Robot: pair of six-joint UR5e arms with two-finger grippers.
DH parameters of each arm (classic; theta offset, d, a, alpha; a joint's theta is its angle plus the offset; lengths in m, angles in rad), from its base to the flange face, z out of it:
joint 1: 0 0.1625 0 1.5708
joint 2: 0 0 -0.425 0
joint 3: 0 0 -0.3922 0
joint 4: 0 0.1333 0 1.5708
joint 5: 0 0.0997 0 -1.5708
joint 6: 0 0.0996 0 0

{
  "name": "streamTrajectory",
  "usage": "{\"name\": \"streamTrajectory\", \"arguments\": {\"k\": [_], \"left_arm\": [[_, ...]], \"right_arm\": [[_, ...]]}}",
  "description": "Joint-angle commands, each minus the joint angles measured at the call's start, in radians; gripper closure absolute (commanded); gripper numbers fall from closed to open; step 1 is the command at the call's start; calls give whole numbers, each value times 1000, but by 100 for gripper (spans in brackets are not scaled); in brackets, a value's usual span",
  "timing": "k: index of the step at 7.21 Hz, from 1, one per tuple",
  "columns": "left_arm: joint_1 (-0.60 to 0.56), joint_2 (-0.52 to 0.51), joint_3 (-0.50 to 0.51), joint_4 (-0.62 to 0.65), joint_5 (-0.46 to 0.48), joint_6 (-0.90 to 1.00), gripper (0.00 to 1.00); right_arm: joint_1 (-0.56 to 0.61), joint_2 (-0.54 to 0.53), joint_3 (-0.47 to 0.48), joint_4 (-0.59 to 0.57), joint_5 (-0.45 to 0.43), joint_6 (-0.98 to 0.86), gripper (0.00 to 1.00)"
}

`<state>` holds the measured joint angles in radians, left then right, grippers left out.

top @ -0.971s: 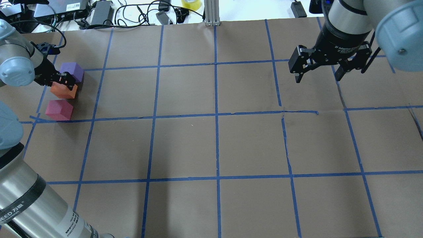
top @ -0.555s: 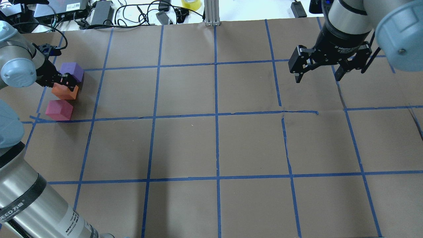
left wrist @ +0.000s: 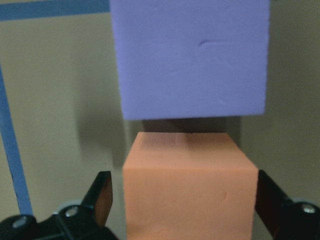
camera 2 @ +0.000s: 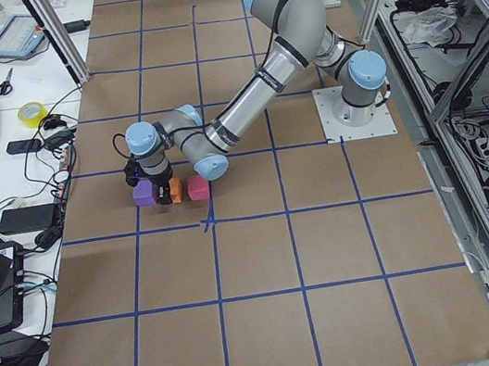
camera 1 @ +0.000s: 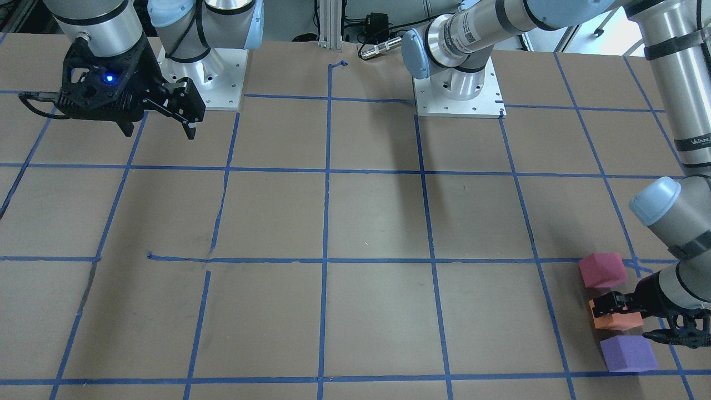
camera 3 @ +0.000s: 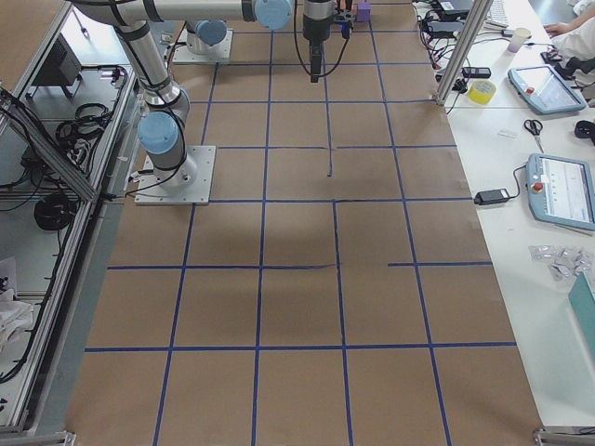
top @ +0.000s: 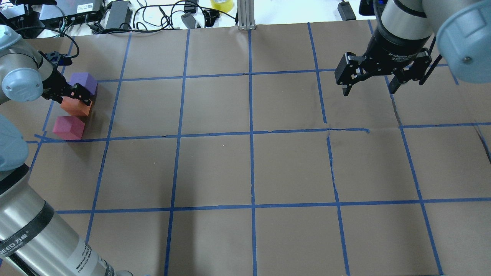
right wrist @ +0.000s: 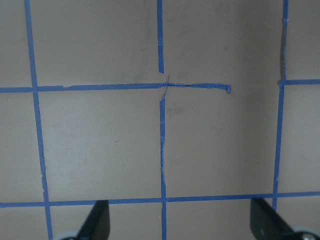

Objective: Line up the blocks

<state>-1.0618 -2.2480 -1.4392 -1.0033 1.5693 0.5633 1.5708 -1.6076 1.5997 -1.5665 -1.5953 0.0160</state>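
Observation:
Three foam blocks stand in a short row at the table's left edge: purple point(top: 83, 82), orange point(top: 78, 109) and pinkish-red point(top: 68, 127). In the front-facing view they read pinkish-red point(camera 1: 602, 270), orange point(camera 1: 614, 322), purple point(camera 1: 627, 353). My left gripper point(top: 76, 100) is low over the orange block point(left wrist: 187, 185), open, with a finger on each side of it. The purple block point(left wrist: 192, 55) sits just beyond, a narrow gap between them. My right gripper point(top: 370, 92) hangs open and empty over the far right squares.
Brown paper with a blue tape grid point(top: 251, 132) covers the table. Cables, power bricks and a yellow tape roll point(top: 221, 4) lie past the far edge. A metal post point(top: 245, 15) stands at the far middle.
My left gripper has opened wider around the orange block, which has barely moved. The right arm has not moved.

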Motion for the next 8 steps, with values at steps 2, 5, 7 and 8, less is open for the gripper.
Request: {"name": "streamTrajectory", "arguments": {"k": [2, 5, 7, 8], "left_arm": [[-17, 118, 2, -181, 0, 3, 0], [-10, 383, 0, -513, 5, 10, 0], [-17, 573, -1, -705, 6, 0, 0], [-17, 653, 0, -763, 8, -9, 0]], "right_arm": [[0, 0, 0, -1, 0, -1, 0], [0, 0, 0, -1, 0, -1, 0], [0, 0, 0, -1, 0, -1, 0], [0, 0, 0, -1, 0, -1, 0]]}}
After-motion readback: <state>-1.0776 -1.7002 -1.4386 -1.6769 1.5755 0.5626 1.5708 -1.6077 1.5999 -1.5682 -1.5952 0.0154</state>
